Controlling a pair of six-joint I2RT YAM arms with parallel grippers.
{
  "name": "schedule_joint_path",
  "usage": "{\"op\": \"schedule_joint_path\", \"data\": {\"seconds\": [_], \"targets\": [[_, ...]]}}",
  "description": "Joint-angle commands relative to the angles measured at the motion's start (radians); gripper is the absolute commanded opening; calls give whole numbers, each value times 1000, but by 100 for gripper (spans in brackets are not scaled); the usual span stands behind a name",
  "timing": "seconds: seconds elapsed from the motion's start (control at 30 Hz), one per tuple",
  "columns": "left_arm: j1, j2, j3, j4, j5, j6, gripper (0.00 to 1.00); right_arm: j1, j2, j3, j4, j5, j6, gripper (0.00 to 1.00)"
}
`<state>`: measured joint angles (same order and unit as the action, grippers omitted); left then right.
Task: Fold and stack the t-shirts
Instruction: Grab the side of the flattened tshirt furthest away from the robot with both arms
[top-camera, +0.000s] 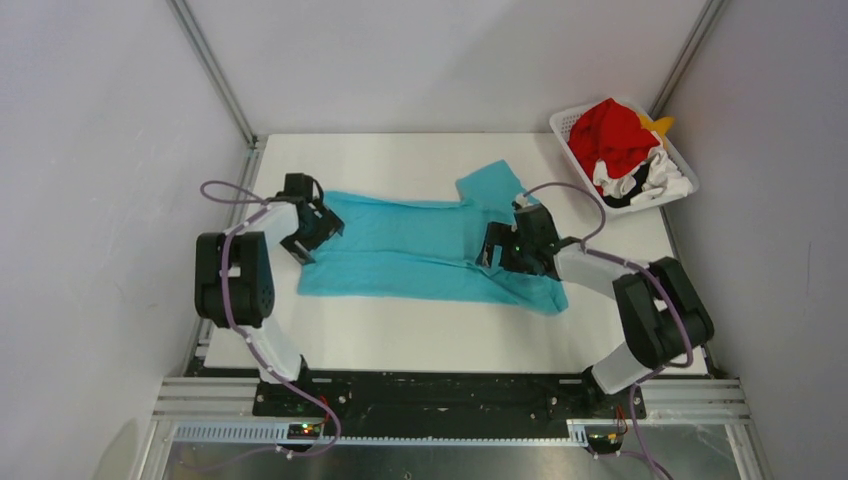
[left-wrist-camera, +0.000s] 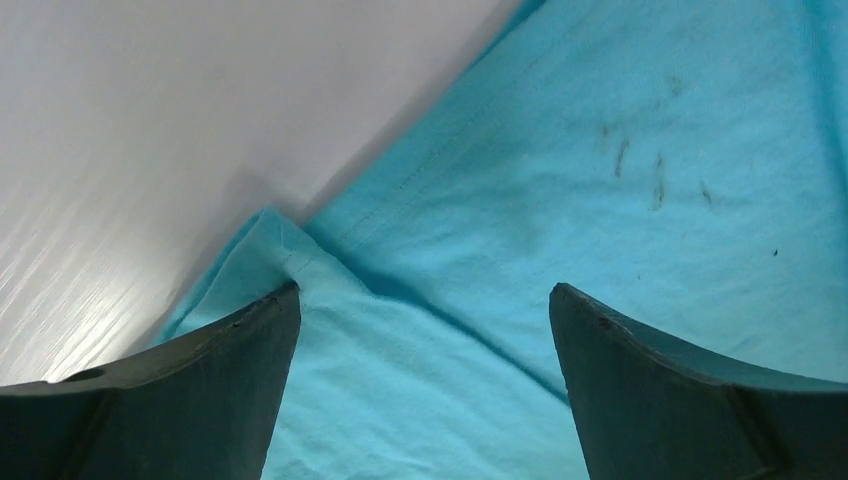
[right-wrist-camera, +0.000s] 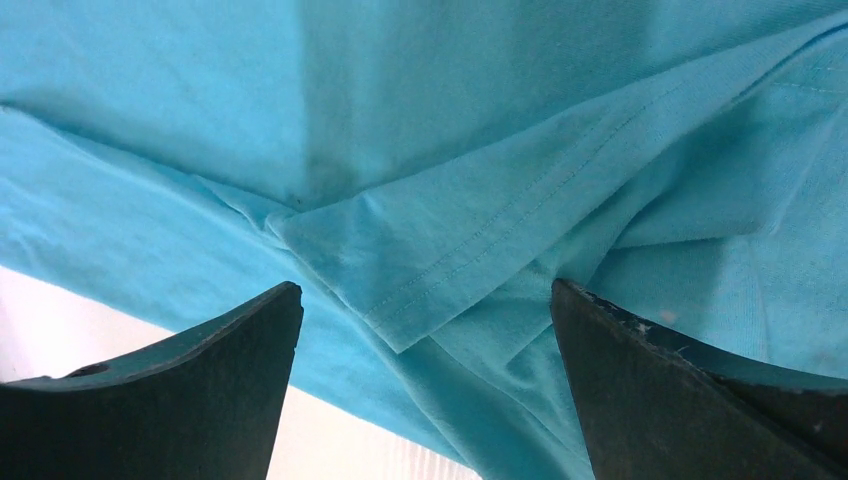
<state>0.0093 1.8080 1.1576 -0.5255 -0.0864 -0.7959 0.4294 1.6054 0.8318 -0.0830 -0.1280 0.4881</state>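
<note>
The left gripper (left-wrist-camera: 425, 300) was wide open and held nothing. The right gripper (right-wrist-camera: 425, 295) was wide open too, with nothing in it. The teal shirt (top-camera: 400, 250) lay spread out on the counter (top-camera: 400, 340), under both grippers and stretched between them. One end of it was under the left gripper, where a small folded corner sat right by one finger (left-wrist-camera: 230, 350). Under the right gripper, a folded flap with a stitched edge lay between the fingers. I could not tell if the fingers touched the cloth. Far behind the right gripper stood a basket (top-camera: 575, 125). A red shirt (top-camera: 615, 135), a white and black shirt (top-camera: 650, 180) and a yellow shirt (top-camera: 660, 124) were piled in it.
</note>
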Motion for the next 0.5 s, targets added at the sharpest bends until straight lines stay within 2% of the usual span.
{"op": "schedule_joint_path", "data": {"seconds": [0.0, 0.33, 0.47], "targets": [[1, -136, -142, -38, -67, -13, 100, 25, -122, -143, -45, 45, 42, 99], [-70, -540, -584, -38, -134, -70, 100, 187, -536, -430, -253, 163, 215, 99], [-72, -657, -638, -40, -134, -62, 100, 203, -698, -477, -295, 149, 240, 100]]}}
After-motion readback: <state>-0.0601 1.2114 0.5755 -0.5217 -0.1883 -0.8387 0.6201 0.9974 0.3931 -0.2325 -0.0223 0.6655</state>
